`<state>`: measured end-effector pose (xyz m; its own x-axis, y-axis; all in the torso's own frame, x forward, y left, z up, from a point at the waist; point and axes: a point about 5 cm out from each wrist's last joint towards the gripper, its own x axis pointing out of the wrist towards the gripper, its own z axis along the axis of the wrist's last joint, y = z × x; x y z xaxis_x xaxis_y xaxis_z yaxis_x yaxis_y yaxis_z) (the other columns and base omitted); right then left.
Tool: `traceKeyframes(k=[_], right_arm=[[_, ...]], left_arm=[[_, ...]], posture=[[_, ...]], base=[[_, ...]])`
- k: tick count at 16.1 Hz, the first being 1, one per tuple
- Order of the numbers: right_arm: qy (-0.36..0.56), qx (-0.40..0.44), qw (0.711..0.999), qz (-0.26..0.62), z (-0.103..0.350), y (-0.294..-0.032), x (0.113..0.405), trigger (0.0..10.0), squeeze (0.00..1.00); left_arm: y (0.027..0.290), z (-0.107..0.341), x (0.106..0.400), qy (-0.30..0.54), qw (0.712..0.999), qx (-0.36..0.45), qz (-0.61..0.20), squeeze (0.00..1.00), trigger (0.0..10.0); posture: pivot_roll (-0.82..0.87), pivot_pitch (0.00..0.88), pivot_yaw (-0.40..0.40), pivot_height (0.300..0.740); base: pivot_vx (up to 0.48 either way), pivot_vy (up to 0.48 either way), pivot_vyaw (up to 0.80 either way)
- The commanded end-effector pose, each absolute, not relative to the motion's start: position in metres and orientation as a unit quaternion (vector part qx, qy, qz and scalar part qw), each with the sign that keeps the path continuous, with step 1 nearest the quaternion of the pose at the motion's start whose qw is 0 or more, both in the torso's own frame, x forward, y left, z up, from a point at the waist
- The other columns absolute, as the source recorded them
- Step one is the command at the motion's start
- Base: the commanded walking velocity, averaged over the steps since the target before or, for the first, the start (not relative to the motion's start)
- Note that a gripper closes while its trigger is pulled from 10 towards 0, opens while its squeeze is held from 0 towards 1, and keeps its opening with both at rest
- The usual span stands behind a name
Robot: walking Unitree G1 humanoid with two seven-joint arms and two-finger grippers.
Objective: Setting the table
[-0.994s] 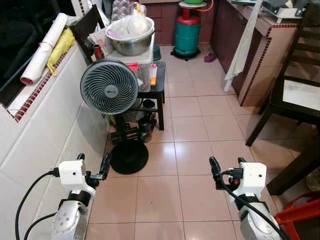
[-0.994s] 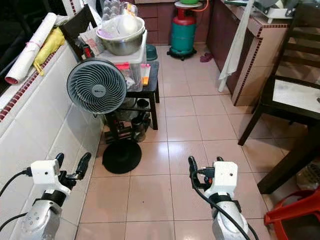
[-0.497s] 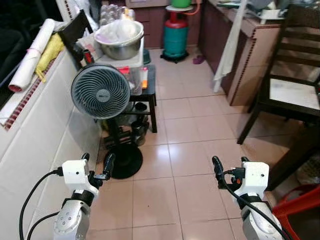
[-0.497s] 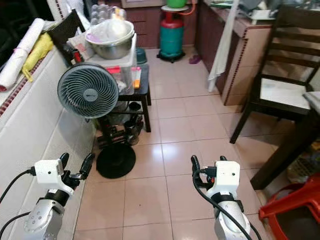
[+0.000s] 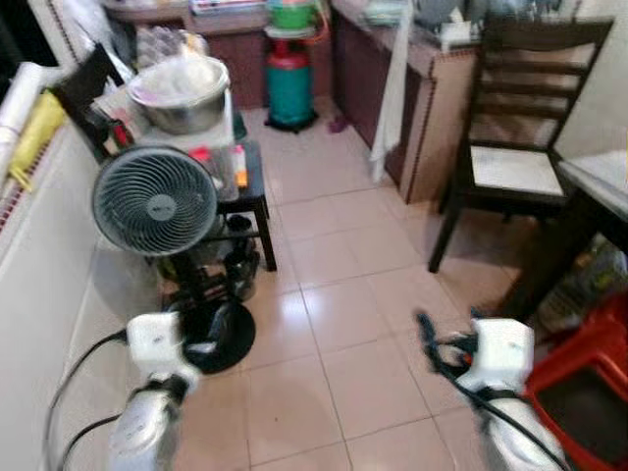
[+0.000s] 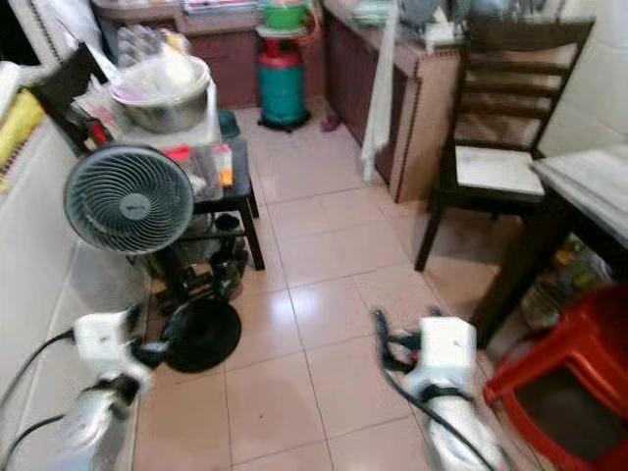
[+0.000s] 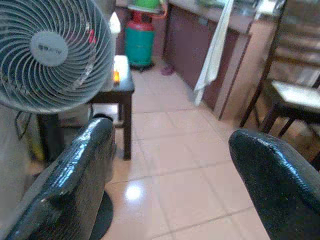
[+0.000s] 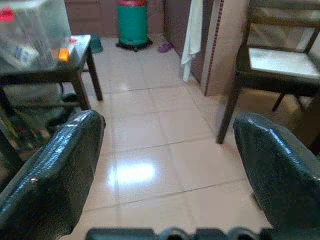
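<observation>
Both arms are held low in front over a tiled kitchen floor point(image 5: 343, 294), the head views blurred; the left claw point(image 7: 170, 175) has its two black fingers point(image 7: 75, 180) spread wide apart with nothing between them, and it looks along the floor toward a grey standing fan point(image 5: 154, 201) and the small dark side surface point(image 5: 245, 186) just behind it; the right claw point(image 8: 165, 165) is likewise spread open and empty, its fingers point(image 8: 55, 170) framing bare tiles, with a dark wooden chair point(image 6: 496, 128) ahead of it; the dining surface point(image 6: 589, 191) that the task concerns shows only as a pale top on a dark frame at the robot's right, beside the chair, well apart from both claws; a red plastic stool point(image 6: 559, 392) stands just below its edge, near the right arm; on the side surface sits a clear box carrying a large steel bowl point(image 5: 182, 93); farther back a green gas cylinder point(image 5: 291, 83) stands against brown cabinets, and a white cloth point(image 5: 391, 93) hangs down from the counter point(image 5: 432, 59) next to the chair.
</observation>
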<state>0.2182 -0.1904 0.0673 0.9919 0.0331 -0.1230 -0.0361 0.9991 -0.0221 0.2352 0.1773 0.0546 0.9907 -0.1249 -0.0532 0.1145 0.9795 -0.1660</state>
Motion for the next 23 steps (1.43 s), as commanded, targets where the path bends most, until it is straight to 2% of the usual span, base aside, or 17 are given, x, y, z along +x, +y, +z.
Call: traceKeyframes(k=[1,4,6,9,23], right_arm=[[0.038,-0.01,0.999,0.036,0.078,-0.186,0.222,10.0,0.0],[0.041,-0.024,0.998,0.035,0.081,-0.202,0.219,10.0,0.0],[0.039,-0.023,0.998,0.036,0.082,-0.2,0.221,10.0,0.0],[0.039,-0.022,0.998,0.042,0.082,-0.191,0.221,10.0,0.0],[0.039,-0.008,0.999,0.035,0.079,-0.179,0.221,10.0,0.0]], left_arm=[[0.189,0.048,0.229,0.048,0.995,-0.069,-0.045,0.0,10.0],[0.193,0.042,0.226,0.058,0.996,-0.064,-0.033,0.0,10.0],[0.19,0.041,0.225,0.059,0.995,-0.068,-0.046,0.0,10.0],[0.187,0.044,0.225,0.049,0.994,-0.074,-0.063,0.0,10.0],[0.182,0.044,0.226,0.053,0.99,-0.08,-0.098,0.0,10.0]], posture=[[-0.04,0.0,0.066,0.74],[-0.04,0.0,0.061,0.74],[-0.05,0.0,0.055,0.74],[-0.04,0.005,0.045,0.74],[-0.05,0.0,0.068,0.74]], base=[[0.0,0.0,0.0],[0.0,0.0,0.0],[0.0,0.0,0.0],[0.08,0.0,-0.72],[0.394,0.0,-0.8]])
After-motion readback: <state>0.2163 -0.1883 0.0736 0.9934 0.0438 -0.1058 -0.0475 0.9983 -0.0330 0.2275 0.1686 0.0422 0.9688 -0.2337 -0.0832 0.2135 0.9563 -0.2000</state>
